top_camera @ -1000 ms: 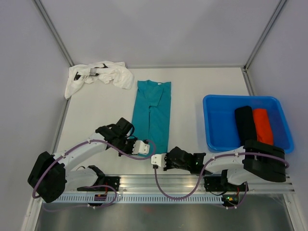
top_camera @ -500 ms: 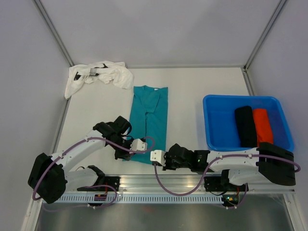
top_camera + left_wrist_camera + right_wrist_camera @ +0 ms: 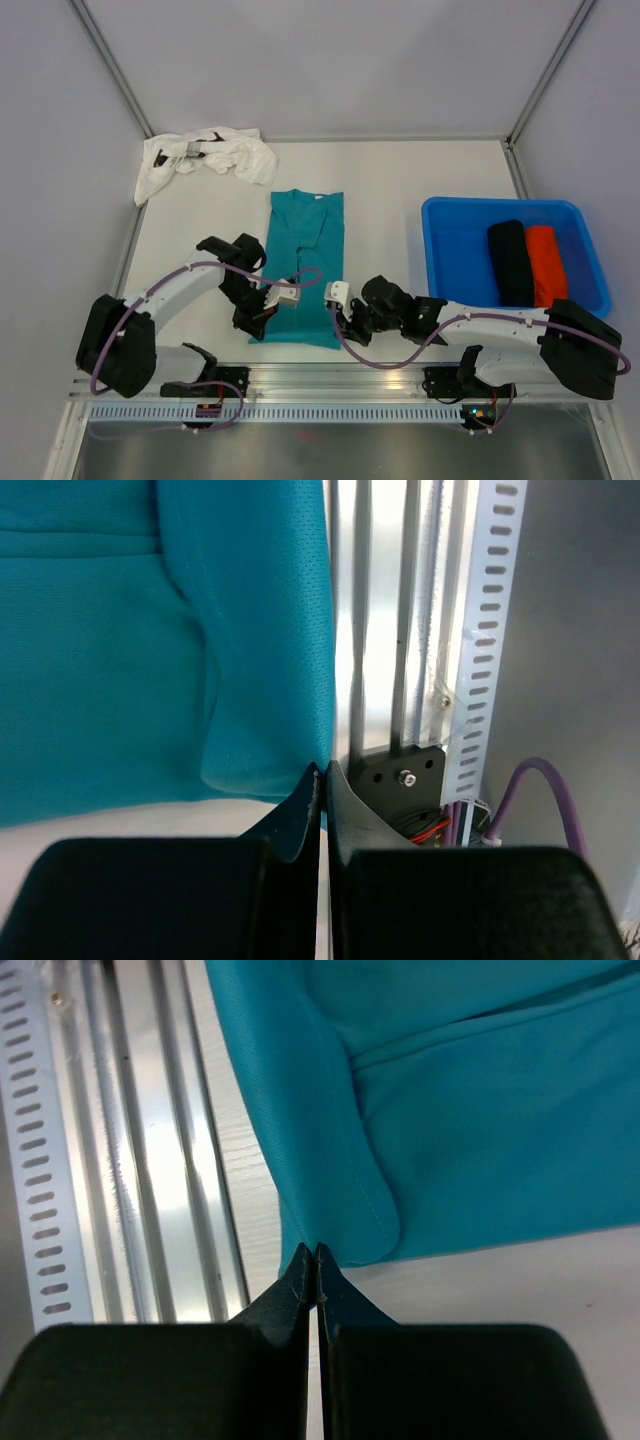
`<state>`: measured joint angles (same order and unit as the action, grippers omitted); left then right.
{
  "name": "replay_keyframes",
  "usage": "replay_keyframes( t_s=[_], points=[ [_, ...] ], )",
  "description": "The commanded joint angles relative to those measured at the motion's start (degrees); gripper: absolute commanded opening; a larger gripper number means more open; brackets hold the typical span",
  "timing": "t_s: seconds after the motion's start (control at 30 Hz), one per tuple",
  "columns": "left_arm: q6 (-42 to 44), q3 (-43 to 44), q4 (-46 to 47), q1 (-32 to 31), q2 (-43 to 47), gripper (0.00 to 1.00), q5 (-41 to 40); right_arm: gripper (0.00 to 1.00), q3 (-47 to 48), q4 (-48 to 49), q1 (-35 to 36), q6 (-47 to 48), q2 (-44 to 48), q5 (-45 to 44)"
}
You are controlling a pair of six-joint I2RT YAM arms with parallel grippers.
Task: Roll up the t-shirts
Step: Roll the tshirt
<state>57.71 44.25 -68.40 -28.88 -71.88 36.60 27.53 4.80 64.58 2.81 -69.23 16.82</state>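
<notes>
The teal t-shirt [image 3: 302, 262] lies folded into a long strip in the middle of the table, collar end far and hem end near. My left gripper [image 3: 262, 318] is shut on its near left hem corner. My right gripper [image 3: 342, 318] is shut on its near right hem corner. In the left wrist view the closed tips [image 3: 326, 770] pinch the teal fabric [image 3: 150, 630] edge. In the right wrist view the closed tips [image 3: 316, 1252] pinch the teal hem [image 3: 480, 1110]. The white t-shirt [image 3: 208, 158] lies crumpled at the far left corner.
A blue bin [image 3: 450, 262] at the right holds a black roll [image 3: 511, 260] and an orange roll [image 3: 546, 262]. The aluminium rail [image 3: 330, 378] runs along the near table edge, just behind both grippers. Grey walls enclose the table.
The teal shirt has slid toward the near edge, dragged by both grippers. The grippers have moved apart, and the hem end now lies wider and flatter.
</notes>
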Motion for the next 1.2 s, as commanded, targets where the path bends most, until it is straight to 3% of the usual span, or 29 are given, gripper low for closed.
replay_keyframes(
  t_s=[0.0,0.2,0.43,0.83,0.93,1.17],
  points=[
    [7.3,5.7,-2.7,3.7,-6.4,0.02,4.6,0.0,2.5,1.4,-5.9,-3.8,-2.6,6.9],
    [10.1,11.2,-3.8,7.7,-17.1,0.05,3.7,0.0,6.2,0.4,-9.7,-3.3,-9.9,9.4],
    [12.3,14.0,-2.8,11.1,-22.9,0.2,1.5,0.0,7.1,2.7,-13.8,-5.5,-12.1,9.6],
    [6.8,17.7,-0.4,14.2,-21.5,0.39,0.7,0.0,9.9,-0.4,-15.4,-6.5,-16.7,7.6],
    [6.6,17.8,-2.7,14.2,-19.3,0.63,3.8,0.0,10.2,-0.3,-15.8,-7.3,-16.7,7.5],
    [2.8,11.7,2.4,13.9,-17.2,0.71,4.4,0.0,11.2,-2.0,-16.0,-7.0,-17.5,7.2]
  ],
)
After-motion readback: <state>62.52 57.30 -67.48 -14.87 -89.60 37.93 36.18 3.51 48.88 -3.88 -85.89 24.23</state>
